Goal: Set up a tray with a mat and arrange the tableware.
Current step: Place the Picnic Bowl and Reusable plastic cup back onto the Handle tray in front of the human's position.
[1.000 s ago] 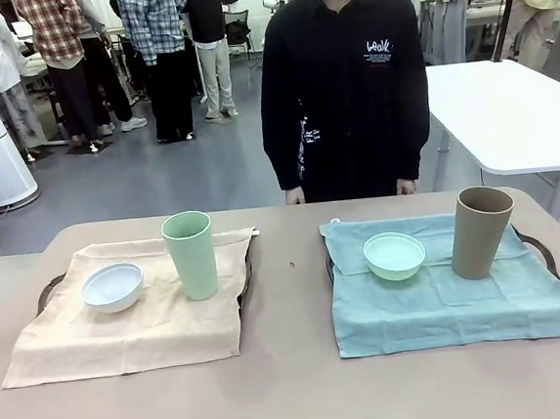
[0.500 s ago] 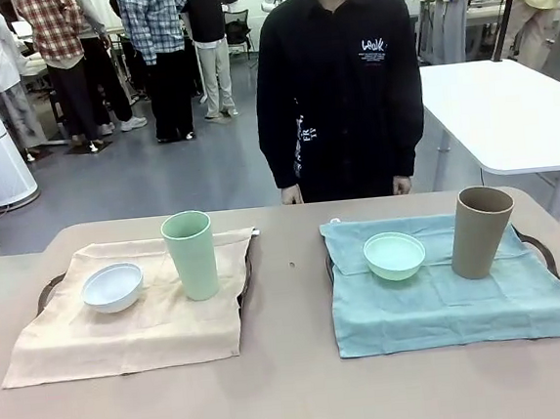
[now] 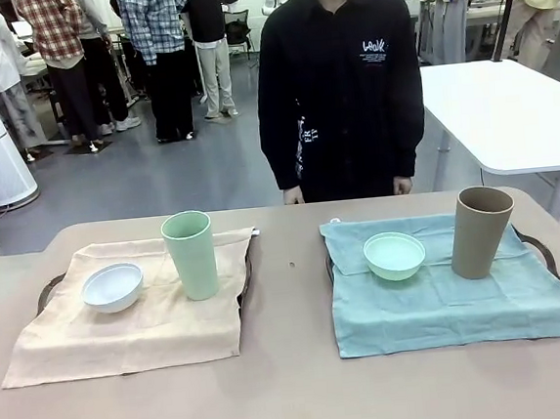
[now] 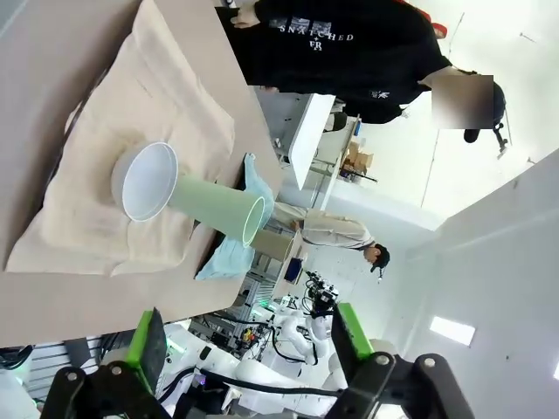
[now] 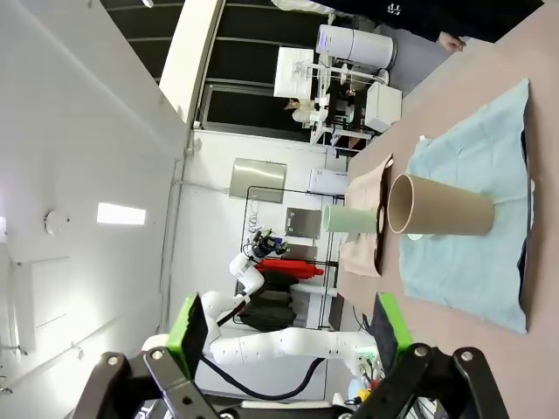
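We're hanging back with the left gripper and right gripper both spread and empty, since the white bowl, pale green cup, mint bowl and tan cup are already sitting on their mats, so any next reach is looking like a slow, sideways one.

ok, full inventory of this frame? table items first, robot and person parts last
trays: 2, dark, under the mats; left tray rim, right tray rim
mats: 2; beige mat left, blue mat right
bowls: 2; white bowl on beige mat, mint green bowl on blue mat
cups: 2, upright; pale green cup on beige mat, tan-brown cup on blue mat
person: 1, black shirt, far side
grippers: 2, open; left gripper, right gripper
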Robot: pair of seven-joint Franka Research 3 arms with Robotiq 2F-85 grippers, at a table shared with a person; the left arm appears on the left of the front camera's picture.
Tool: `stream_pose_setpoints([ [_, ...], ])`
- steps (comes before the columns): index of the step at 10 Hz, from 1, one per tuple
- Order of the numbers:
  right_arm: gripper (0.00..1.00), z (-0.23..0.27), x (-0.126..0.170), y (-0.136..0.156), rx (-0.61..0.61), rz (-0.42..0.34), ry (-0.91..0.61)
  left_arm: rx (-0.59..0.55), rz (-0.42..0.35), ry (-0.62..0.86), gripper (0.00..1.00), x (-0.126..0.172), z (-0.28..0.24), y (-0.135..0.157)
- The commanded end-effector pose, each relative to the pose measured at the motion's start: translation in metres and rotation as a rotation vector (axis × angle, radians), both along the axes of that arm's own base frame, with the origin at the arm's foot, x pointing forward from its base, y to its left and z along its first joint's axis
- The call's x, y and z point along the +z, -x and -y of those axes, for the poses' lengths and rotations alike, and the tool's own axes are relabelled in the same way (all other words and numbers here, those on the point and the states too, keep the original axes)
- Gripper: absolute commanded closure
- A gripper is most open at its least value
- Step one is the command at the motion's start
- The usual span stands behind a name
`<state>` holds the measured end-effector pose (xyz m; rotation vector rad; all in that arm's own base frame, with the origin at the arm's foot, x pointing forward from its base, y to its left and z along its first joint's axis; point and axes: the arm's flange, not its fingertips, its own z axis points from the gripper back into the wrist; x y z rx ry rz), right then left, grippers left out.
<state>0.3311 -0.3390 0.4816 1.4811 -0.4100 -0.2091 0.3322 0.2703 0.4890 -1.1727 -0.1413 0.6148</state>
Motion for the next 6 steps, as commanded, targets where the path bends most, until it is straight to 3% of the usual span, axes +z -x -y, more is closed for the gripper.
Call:
stream_pose_setpoints([
  [1, 0.0, -0.0002, 0.002, -0.0024, 0.004, -0.002, 0.018, 0.004, -0.01, -0.021, 0.0, 0.0035, -0.0005, 0.0003],
  [6, 0.0, -0.0002, 0.002, -0.0024, 0.004, -0.002, 0.018, 0.004, -0.01, -0.021, 0.0, 0.0035, -0.0005, 0.0003],
])
